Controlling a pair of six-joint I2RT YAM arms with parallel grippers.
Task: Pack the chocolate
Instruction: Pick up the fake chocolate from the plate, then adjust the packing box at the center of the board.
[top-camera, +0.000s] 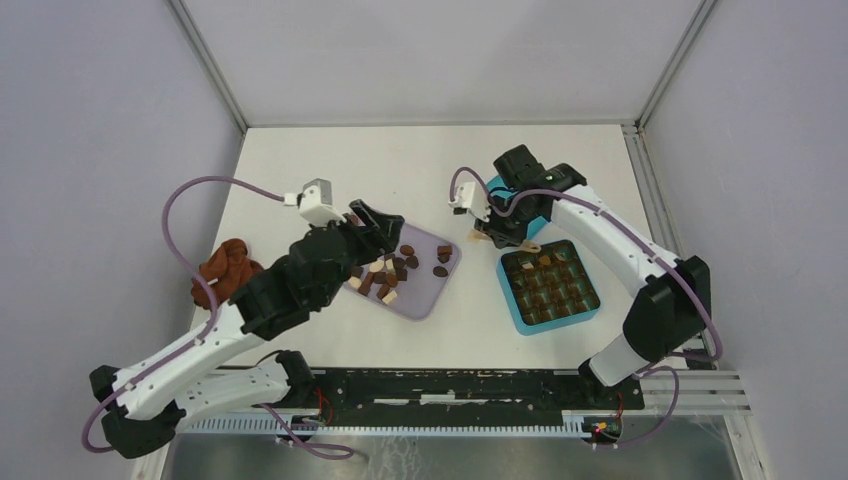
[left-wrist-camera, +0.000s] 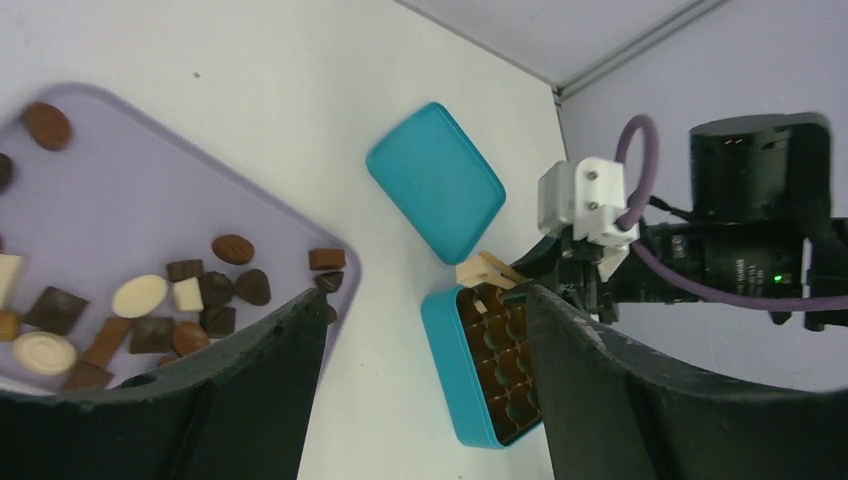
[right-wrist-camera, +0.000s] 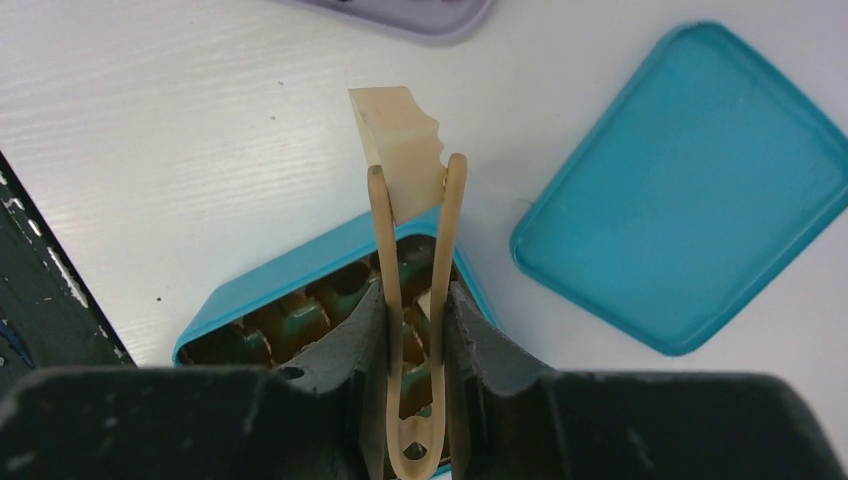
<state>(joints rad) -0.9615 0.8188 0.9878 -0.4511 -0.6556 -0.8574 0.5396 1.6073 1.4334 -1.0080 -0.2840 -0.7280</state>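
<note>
Cream chocolate piece (right-wrist-camera: 400, 150) pinched in tongs (right-wrist-camera: 381, 240), right gripper (right-wrist-camera: 415, 310) clamped on them, off teal box (right-wrist-camera: 300, 268) 11 o'clock corner. Other chocolate (left-wrist-camera: 140, 295) on lilac tray (left-wrist-camera: 150, 190) at 9 o'clock; left gripper (left-wrist-camera: 422, 300) fingers apart.

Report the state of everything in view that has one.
teal box: open, lid off.
lid: lying beside the box.
right gripper: shut on tongs.
tongs: pinching a cream-white chocolate.
left gripper: open, empty, over the purple tray.
purple tray: holds loose chocolates.
cloth: crumpled in a lump.
</note>
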